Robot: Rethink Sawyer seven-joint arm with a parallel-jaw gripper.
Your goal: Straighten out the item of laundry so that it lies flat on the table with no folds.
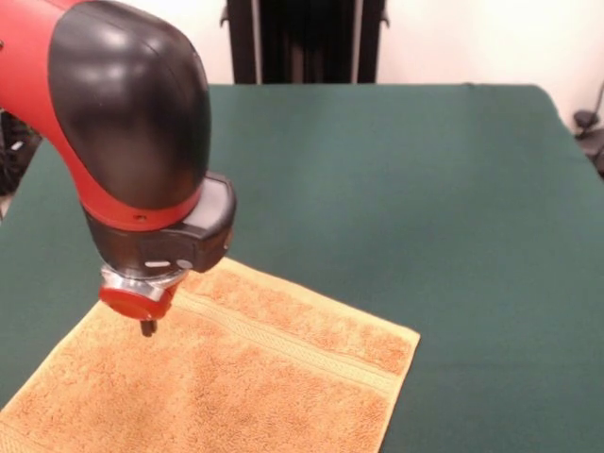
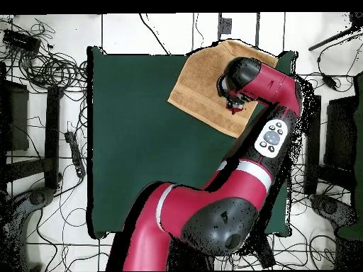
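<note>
The item of laundry (image 1: pixel 245 387), an orange-tan terry towel with a woven stripe band, lies spread on the green table (image 1: pixel 425 189) at the near left and runs off the picture's bottom edge. No fold shows in the part I see. My gripper (image 1: pixel 148 327) hangs just above the towel near its left corner, below the red wrist flange; only a small dark tip shows. From overhead the towel (image 2: pixel 202 85) sits at the table's (image 2: pixel 135 142) top right corner, up to its edge, with the arm's head and gripper (image 2: pixel 235 106) over its right part.
The arm's big black and red head (image 1: pixel 132 113) fills the upper left of the front view. A black stand (image 1: pixel 304 38) rises behind the table. Cables (image 2: pixel 49 71) and dark stands lie on the floor around the table.
</note>
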